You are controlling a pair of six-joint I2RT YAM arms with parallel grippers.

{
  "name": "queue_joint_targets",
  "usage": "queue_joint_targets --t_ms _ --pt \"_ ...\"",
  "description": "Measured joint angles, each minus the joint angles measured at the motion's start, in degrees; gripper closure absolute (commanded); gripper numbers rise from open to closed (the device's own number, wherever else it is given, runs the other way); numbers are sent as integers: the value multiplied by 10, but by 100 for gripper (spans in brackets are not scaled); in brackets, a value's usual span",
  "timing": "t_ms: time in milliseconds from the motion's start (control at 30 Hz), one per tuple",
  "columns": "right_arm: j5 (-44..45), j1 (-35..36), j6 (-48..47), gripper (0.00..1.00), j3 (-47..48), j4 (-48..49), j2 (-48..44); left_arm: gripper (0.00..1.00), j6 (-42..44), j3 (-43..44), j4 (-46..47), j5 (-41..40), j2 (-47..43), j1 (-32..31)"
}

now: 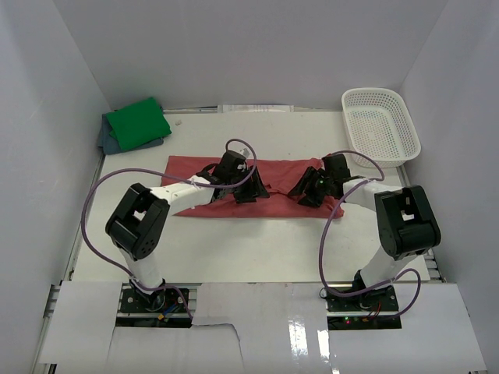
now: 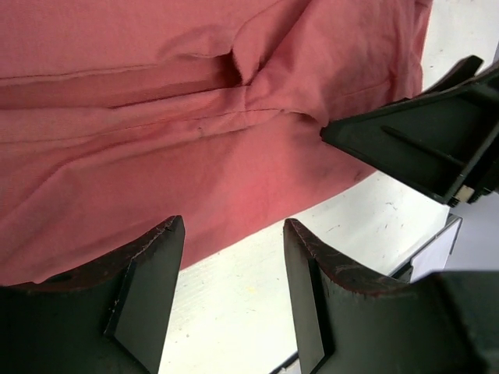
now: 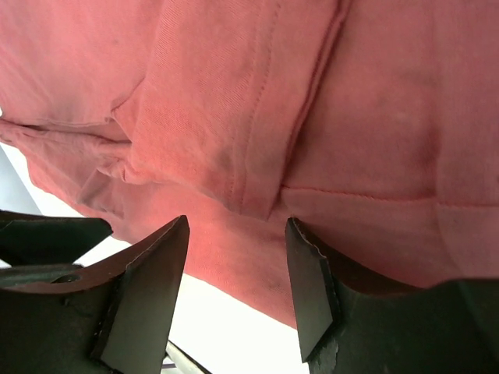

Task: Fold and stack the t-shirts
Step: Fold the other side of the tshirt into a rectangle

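A brick-red t-shirt [image 1: 281, 173] lies folded into a long band across the middle of the table. My left gripper [image 1: 248, 193] hovers over the band's near edge at its middle, jaws open and empty, the red cloth [image 2: 156, 156] just ahead of the fingertips [image 2: 168, 234]. My right gripper [image 1: 306, 195] stands open and empty over the band's right part, with red cloth [image 3: 257, 117] under its fingertips [image 3: 300, 241]. A folded green t-shirt [image 1: 137, 123] lies on a blue-grey t-shirt [image 1: 107, 142] at the far left corner.
A white lattice basket [image 1: 380, 126] stands at the far right corner. White walls enclose the table on three sides. The right gripper's black fingers [image 2: 421, 144] show in the left wrist view, close by.
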Motion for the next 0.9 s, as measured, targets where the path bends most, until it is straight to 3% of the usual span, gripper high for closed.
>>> queue_joint_targets --t_ms 333,533,767,900 --pt "1 0 -4 51 8 -3 14 37 0 -24 17 2 32 0" --pt "3 0 -11 73 32 -3 41 37 -2 -51 48 6 28 1" --pt "2 0 -11 92 60 -4 61 37 -2 -71 72 6 20 1" --pt "2 0 -11 92 81 -6 61 37 -2 -72 73 6 19 1"
